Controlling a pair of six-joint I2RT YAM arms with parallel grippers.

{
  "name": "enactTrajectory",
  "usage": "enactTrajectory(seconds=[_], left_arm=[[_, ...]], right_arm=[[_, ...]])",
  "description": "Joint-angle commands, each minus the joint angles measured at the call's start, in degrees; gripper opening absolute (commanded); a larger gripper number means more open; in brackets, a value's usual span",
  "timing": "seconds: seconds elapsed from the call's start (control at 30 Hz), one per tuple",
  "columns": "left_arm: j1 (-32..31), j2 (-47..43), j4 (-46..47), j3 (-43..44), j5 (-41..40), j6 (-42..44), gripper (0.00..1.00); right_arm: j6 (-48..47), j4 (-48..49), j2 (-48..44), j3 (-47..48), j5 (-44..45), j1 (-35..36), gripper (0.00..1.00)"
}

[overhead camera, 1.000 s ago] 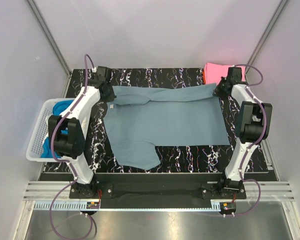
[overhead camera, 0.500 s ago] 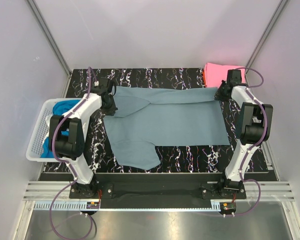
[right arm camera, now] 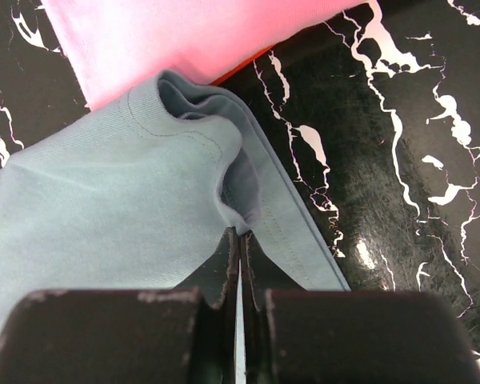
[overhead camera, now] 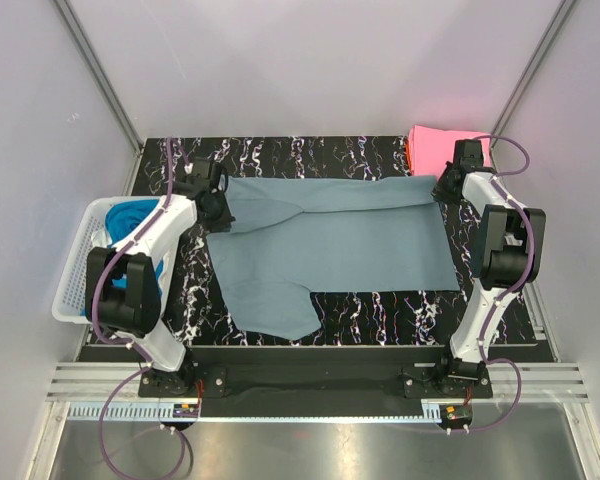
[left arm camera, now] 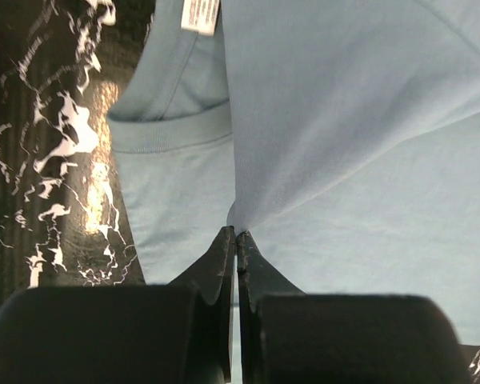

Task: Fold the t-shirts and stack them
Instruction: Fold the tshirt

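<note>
A dusty grey-blue t-shirt (overhead camera: 330, 240) lies spread across the black marbled table (overhead camera: 380, 305), its far edge lifted and partly folded toward me. My left gripper (overhead camera: 218, 207) is shut on the shirt's cloth near the collar (left arm camera: 236, 232); the collar and white label (left arm camera: 200, 14) show in the left wrist view. My right gripper (overhead camera: 442, 186) is shut on the shirt's hem corner (right arm camera: 238, 230). A folded pink t-shirt (overhead camera: 442, 145) lies at the far right corner, with an orange-red edge (right arm camera: 240, 70) under it. Bright blue shirts (overhead camera: 130, 215) sit in the basket.
A white mesh basket (overhead camera: 75, 285) stands off the table's left edge. One sleeve (overhead camera: 270, 310) of the grey-blue shirt points toward the near edge. Grey walls close in on both sides and at the back.
My left gripper has pulled its corner of the shirt toward me and to the right, folding the far left edge over. The right gripper has barely moved.
</note>
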Motion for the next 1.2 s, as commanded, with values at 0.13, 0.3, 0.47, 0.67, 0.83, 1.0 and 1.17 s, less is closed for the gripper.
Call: enactTrajectory(seconds=[0.13, 0.3, 0.47, 0.67, 0.83, 1.0, 1.17], left_arm=[[-1.9, -0.3, 2.8, -5.0, 2.5, -1.4, 0.00], [-3.5, 0.1, 3.3, -6.5, 2.6, -1.8, 0.00], [-3.9, -1.1, 4.4, -9.0, 2.8, -2.3, 0.00], [-3.9, -1.3, 5.1, -10.2, 7.4, -2.7, 0.11], [-3.9, -4.7, 3.1, -8.6, 9.0, -2.0, 0.41], [-5.4, -10.2, 1.8, -8.3, 3.7, 0.1, 0.48], [-5.9, -9.4, 6.4, -14.9, 9.0, -0.4, 0.50]], right_arm=[[-0.1, 0.4, -1.6, 0.5, 2.8, -0.2, 0.00], [-0.1, -0.7, -0.9, 1.3, 3.8, -0.3, 0.00], [-0.1, -1.0, -0.7, 1.3, 4.4, -0.3, 0.00], [0.2, -1.3, 0.4, 2.0, 4.1, -0.4, 0.04], [1.0, -7.8, -0.5, 5.0, 7.8, -0.4, 0.26], [8.1, -23.1, -3.0, 9.8, 14.1, -0.4, 0.41], [12.2, -23.1, -10.1, -1.3, 10.3, -0.4, 0.41]])
